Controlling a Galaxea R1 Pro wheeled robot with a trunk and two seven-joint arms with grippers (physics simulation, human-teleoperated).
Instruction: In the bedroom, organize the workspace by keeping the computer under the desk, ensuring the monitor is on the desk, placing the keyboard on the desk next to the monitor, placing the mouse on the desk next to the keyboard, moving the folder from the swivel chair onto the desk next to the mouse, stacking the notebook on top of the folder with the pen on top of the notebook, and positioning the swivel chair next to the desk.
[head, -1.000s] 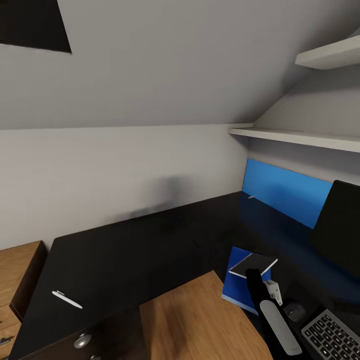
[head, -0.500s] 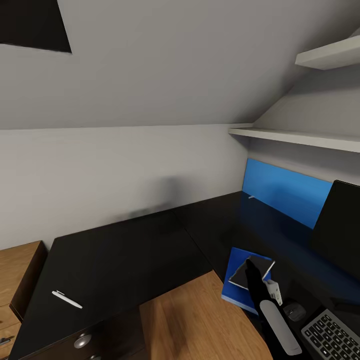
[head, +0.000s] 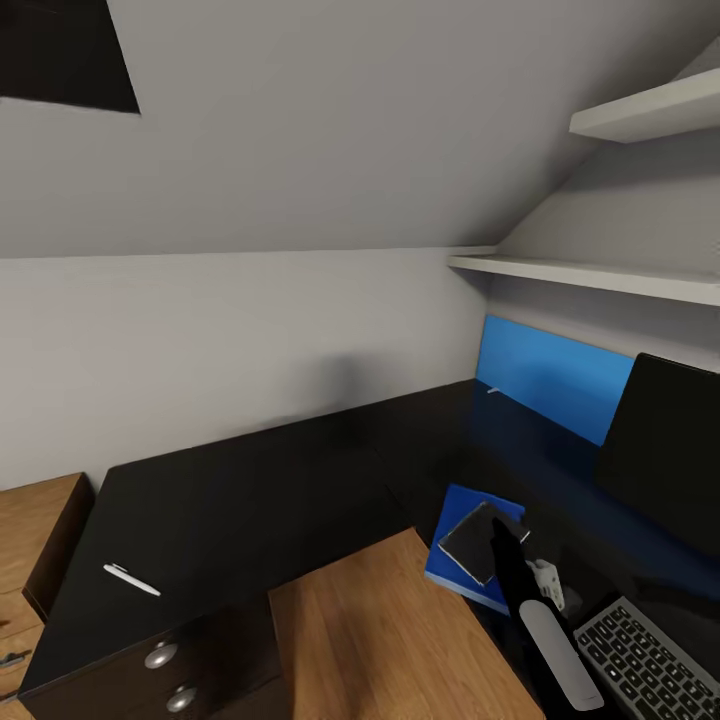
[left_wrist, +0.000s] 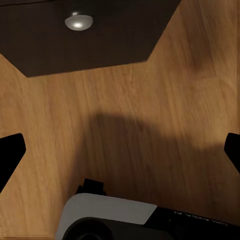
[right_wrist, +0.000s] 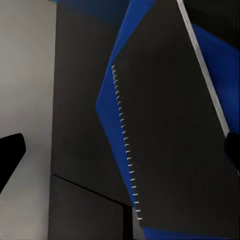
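Desk (head: 250, 500): glossy black top, beneath the right gripper.
Monitor (head: 665, 450): on desk, right of the gripper.
Keyboard (head: 650, 665): near side, right.
Folder (head: 452, 560): flat on desk.
Notebook (head: 478, 540): on folder, just ahead of the fingertips.
Pen (head: 130, 579): far left.
Right gripper (head: 505, 540): fingers spread wide, gripping nothing.

Black L-shaped desk (head: 250, 500): dark spiral notebook (head: 478, 541) lies flat on blue folder (head: 452, 510), white pen (head: 131, 579) well apart, beside keyboard (head: 650, 665), monitor (head: 665, 460).

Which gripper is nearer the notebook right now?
Right. The right gripper is at the notebook on the folder; the left gripper hangs over wood floor near the drawer unit.
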